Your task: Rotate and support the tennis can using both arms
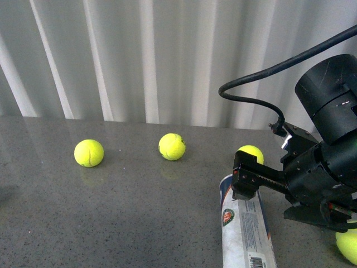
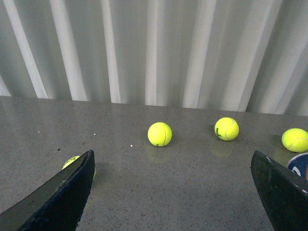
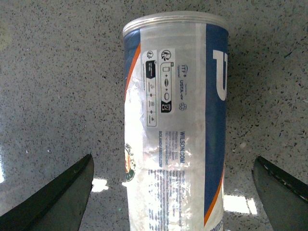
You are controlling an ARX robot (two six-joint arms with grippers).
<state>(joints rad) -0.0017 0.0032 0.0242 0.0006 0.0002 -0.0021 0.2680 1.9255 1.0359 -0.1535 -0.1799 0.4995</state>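
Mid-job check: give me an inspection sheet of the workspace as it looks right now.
Surface: grey speckled table, glossy.
Job's things: tennis can lying on its side, front right.
Clutter: four tennis balls in front view; a fifth ball half-hidden in left wrist view.
Grippers: left gripper open, empty; right gripper open, straddling the can, not touching.
Cables: black cable looping above the right arm.
Surroundings: white pleated wall.
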